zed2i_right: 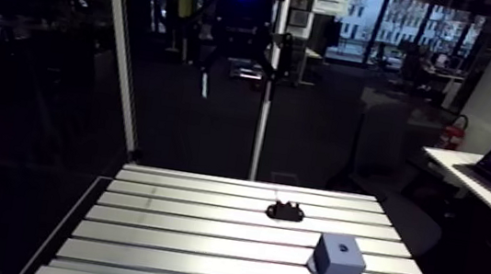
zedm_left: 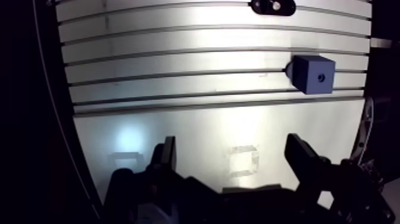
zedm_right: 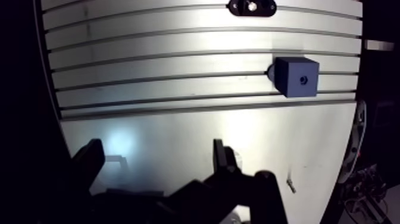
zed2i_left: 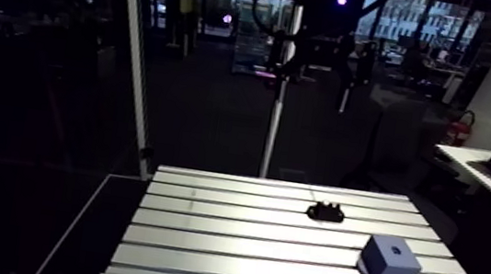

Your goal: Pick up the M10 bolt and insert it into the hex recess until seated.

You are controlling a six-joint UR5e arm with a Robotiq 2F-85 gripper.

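The tool [zedm_left: 232, 149] hangs released and empty over the bare near part of the table [zedm_left: 178, 59]. The M10 bolt [zedm_left: 275, 5] shows only as a small bright spot in a black holder [zedm_left: 261, 7], well ahead of the tool and past the blue block [zedm_left: 311, 74]. Seen end-on, its long axis is probably vertical, though which end points up is unclear. The block's recess [zedm_left: 321, 77] faces up between tool and holder.
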